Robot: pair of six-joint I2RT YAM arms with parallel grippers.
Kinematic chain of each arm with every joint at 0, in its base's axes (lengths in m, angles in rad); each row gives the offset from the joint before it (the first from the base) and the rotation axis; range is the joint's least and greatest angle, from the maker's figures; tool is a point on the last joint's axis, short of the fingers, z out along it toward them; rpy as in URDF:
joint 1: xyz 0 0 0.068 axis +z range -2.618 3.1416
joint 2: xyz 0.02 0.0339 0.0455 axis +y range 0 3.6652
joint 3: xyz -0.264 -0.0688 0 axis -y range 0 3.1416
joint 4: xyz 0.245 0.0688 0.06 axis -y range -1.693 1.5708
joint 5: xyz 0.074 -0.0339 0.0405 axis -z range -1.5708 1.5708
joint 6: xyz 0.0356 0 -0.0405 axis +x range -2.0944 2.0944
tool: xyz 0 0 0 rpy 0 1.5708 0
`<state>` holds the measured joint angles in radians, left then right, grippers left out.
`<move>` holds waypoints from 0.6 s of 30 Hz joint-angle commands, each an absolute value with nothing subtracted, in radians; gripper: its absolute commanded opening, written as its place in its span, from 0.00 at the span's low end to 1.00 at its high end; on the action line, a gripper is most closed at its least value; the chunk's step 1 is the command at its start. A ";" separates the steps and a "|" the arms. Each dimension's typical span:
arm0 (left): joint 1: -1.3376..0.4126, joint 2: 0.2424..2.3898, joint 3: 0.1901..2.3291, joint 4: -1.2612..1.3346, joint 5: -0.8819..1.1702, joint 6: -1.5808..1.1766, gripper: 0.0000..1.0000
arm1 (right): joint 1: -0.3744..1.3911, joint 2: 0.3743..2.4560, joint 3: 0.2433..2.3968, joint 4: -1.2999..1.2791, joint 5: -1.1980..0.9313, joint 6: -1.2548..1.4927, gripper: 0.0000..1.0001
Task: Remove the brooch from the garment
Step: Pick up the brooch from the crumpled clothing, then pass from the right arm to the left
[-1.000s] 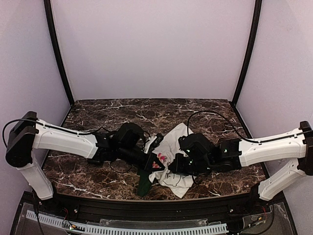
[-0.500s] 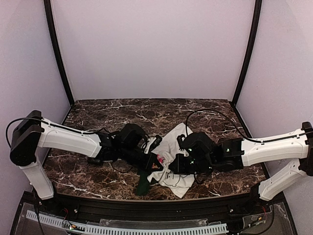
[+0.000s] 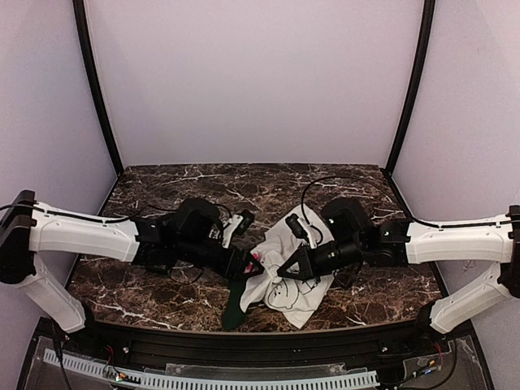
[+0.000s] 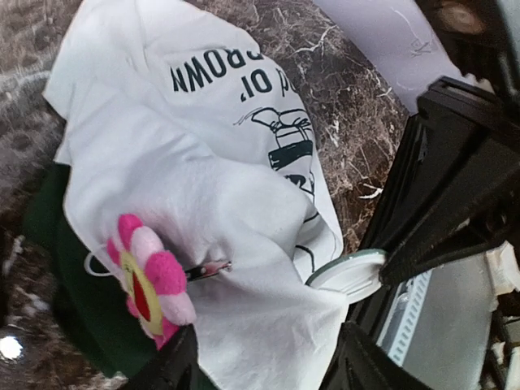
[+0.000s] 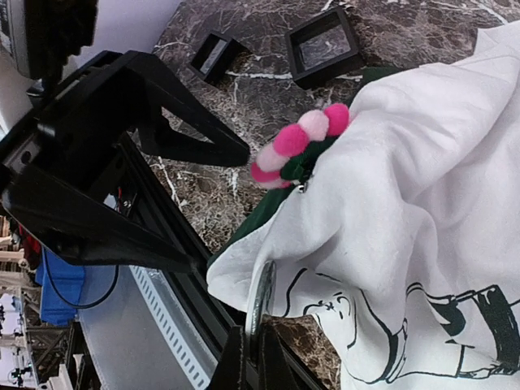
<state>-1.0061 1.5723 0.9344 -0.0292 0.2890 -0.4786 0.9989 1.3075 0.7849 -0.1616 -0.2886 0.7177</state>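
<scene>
Top external view: the left gripper (image 3: 249,266), shut a second ago, is now spreading its fingers apart just beside the brooch (image 3: 257,257). The pink and white flower is sitting on a fold of the white shirt (image 3: 276,244) at frame centre. The right gripper (image 3: 284,272) is pinching a round disc.
</scene>
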 commanded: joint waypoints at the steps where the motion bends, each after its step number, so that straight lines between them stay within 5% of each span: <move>1: -0.997 1.401 0.855 -0.011 0.176 -0.389 0.69 | 0.928 1.295 0.776 -0.097 -0.563 0.556 0.00; 5: -0.996 1.380 0.845 -0.013 0.260 -0.328 0.77 | 0.883 1.324 0.809 -0.111 -0.719 0.473 0.00; 18: -0.996 1.477 0.912 0.070 0.566 -0.282 0.56 | 0.873 1.402 0.905 -0.186 -0.891 0.340 0.00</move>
